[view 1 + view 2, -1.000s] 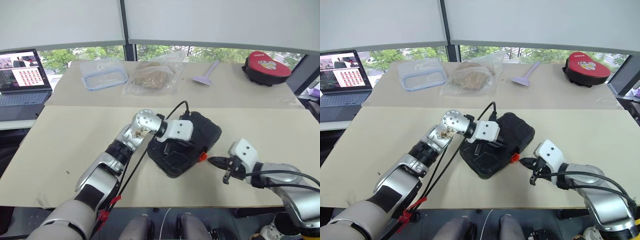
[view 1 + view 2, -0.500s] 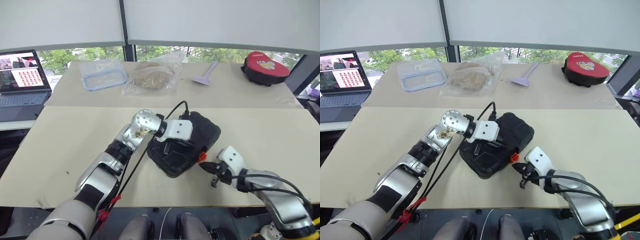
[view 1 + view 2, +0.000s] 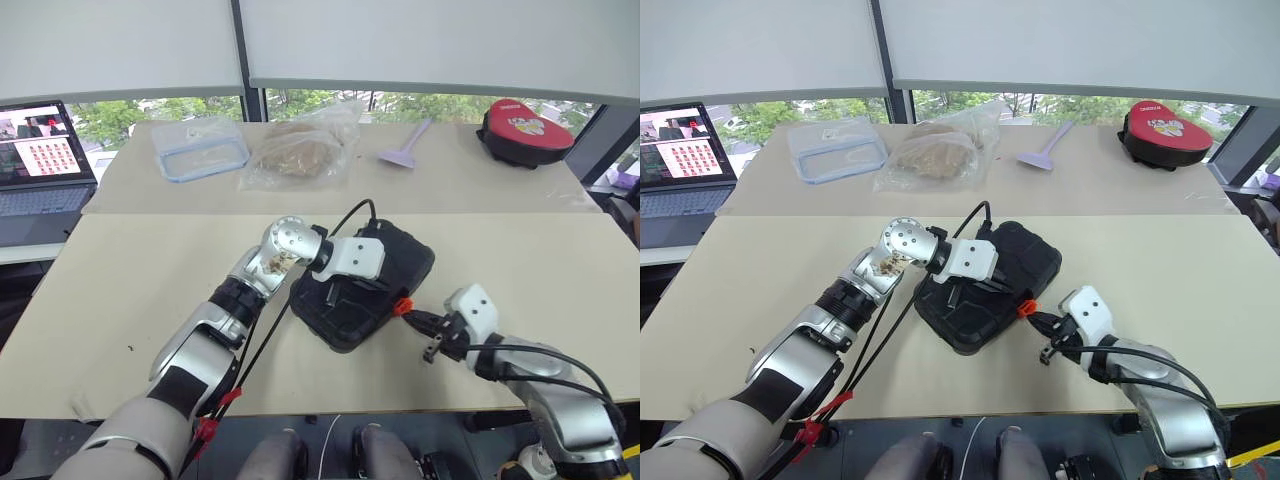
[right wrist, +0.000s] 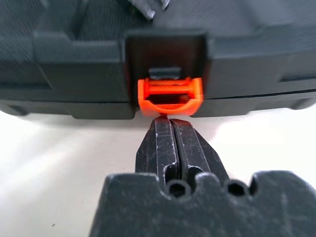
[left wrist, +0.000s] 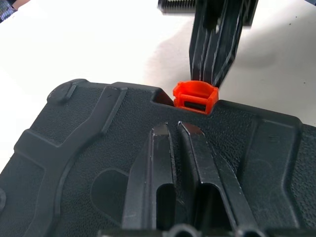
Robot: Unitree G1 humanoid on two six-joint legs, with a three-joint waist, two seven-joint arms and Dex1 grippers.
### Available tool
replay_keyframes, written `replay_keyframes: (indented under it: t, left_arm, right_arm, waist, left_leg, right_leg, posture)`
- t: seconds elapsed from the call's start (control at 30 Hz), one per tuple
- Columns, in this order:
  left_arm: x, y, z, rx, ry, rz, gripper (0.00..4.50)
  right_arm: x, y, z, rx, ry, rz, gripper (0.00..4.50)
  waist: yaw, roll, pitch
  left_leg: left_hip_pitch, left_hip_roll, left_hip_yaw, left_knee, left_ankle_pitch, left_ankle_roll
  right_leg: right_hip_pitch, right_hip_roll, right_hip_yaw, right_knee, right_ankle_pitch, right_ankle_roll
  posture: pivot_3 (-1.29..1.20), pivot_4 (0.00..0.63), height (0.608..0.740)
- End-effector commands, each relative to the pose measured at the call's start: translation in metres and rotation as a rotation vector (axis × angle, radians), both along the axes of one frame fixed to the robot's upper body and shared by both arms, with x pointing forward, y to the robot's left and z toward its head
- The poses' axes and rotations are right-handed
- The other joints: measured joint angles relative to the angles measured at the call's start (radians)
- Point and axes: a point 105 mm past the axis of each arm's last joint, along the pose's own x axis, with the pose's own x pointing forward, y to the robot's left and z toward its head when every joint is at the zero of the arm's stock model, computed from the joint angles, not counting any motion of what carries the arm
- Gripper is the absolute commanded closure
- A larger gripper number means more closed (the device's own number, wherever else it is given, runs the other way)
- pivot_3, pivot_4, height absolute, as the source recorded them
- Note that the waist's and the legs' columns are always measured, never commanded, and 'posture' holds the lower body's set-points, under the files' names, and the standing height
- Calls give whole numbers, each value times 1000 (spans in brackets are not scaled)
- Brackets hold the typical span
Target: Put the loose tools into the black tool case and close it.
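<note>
The black tool case (image 3: 408,266) lies closed in the middle of the near table, its small orange latch (image 3: 402,306) facing my right side. My left gripper (image 5: 172,129) is shut and rests flat on the lid, pointing toward the latch (image 5: 194,96). My right gripper (image 4: 169,118) is shut, holds nothing, and its tips sit right at the lower edge of the latch (image 4: 170,95). In the head views the right gripper (image 3: 414,319) reaches in low over the table from the right. The loose tools are out of view.
A laptop stands on a separate table at the left, and on the far table stand a clear blue-rimmed box (image 3: 200,148), a plastic bag (image 3: 300,152), a purple scoop (image 3: 405,148) and a red-and-black pouch (image 3: 525,126). A black cable (image 3: 345,218) loops over my left wrist.
My right gripper has moved left and forward, bringing its shut tips up to the orange latch. The left gripper has stayed on the lid.
</note>
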Motion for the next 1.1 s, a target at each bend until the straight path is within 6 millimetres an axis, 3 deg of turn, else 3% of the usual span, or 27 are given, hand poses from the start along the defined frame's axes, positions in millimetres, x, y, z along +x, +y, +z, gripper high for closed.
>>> replay_keyframes:
  t: [0.03, 0.13, 0.27, 0.4, 0.43, 0.5, 0.53, 0.6, 0.73, 0.77, 0.83, 0.9, 1.1]
  left_arm:
    - [-6, 7, -37, 136, 69, 2, 4123]
    - [-5, 7, -37, 134, 69, 3, 4123]
    - [0, 14, -35, 125, 72, 38, 4123]
    - [8, 34, -26, 86, 96, 115, 4123]
    - [10, 42, -21, 57, 127, 151, 3899]
    - [11, 62, -8, 6, 190, 214, 3489]
    - [10, 72, -2, -17, 222, 241, 3172]
    - [3, 98, 13, -68, 297, 293, 2357]
    - [-26, 159, 41, -139, 434, 380, 873]
    - [-33, 170, 46, -146, 458, 405, 726]
    - [-49, 198, 52, -151, 499, 486, 0]
    - [-60, 217, 55, -163, 503, 557, 0]
    - [-79, 243, 51, -230, 511, 706, 0]
  right_arm:
    - [-3, 12, 30, 16, -108, 62, 4500]
    - [-3, 11, 29, 5, -100, 67, 4500]
    - [-11, -6, 31, -75, -74, 69, 4500]
    - [-23, -29, 41, -120, -43, 79, 4500]
    - [-25, -35, 44, -127, -33, 83, 4500]
    - [-30, -45, 49, -126, -4, 106, 3928]
    - [-33, -49, 52, -122, 8, 126, 3830]
    - [-37, -55, 62, -112, 21, 171, 3043]
    - [-41, -72, 84, -68, 49, 223, 1698]
    - [-41, -77, 88, -60, 57, 227, 1578]
    - [-42, -88, 95, -54, 74, 225, 724]
    - [-44, -97, 97, -57, 97, 228, 64]
    - [-45, -108, 102, -37, 129, 246, 26]
  waist:
    - [1, 0, 0]
    - [2, 0, 0]
    - [5, 0, 0]
    - [7, 0, 0]
    - [3, 0, 0]
    - [-2, 0, 0]
    - [-6, 1, 0]
    - [-11, 3, 1]
    - [-13, 6, 6]
    - [-11, 7, 9]
    - [-5, 8, 15]
    - [3, 10, 18]
    - [26, 12, 19]
  left_leg:
    - [0, 0, 0, 0, 0, 0]
    - [1, 0, 0, 0, 0, 0]
    - [1, 0, 0, 0, 0, 0]
    - [1, 0, -1, 0, -1, 1]
    - [1, 0, 0, 0, -1, 1]
    - [1, 1, 0, -1, -3, 5]
    - [1, 1, 0, -1, -4, 7]
    - [1, 1, 0, -2, -4, 7]
    - [1, 1, 0, -6, 0, -1]
    - [1, 1, 0, -6, 0, -1]
    - [0, 1, 0, -7, 0, -1]
    - [-2, 1, 0, -7, 0, 0]
    - [-5, 0, 0, -8, -3, -5]
  right_leg:
    - [0, 0, 0, 0, 0, 0]
    - [1, 0, -1, -1, 0, 0]
    - [1, 0, -1, -1, 0, 0]
    - [2, 0, -1, -2, 0, 1]
    - [2, 0, -1, -2, 0, 1]
    - [1, 0, 0, -2, 0, 1]
    - [1, 0, -1, -2, 0, 0]
    - [0, 0, 0, -1, -1, 0]
    - [-2, 0, 0, -1, -1, -1]
    - [-2, 0, 0, -1, -1, -2]
    - [-3, -1, 0, -1, -1, -2]
    - [-4, -1, 0, -2, -1, -2]
    - [-8, -2, -1, -8, -1, -2]
  posture:
    - [0, 150, 722]
    - [0, 150, 722]
    - [0, 150, 722]
    - [0, 150, 722]
    - [0, 150, 722]
    - [0, 150, 722]
    - [0, 150, 722]
    - [0, 150, 722]
    - [0, 150, 722]
    - [0, 150, 722]
    - [0, 150, 722]
    - [0, 150, 722]
    - [0, 150, 722]
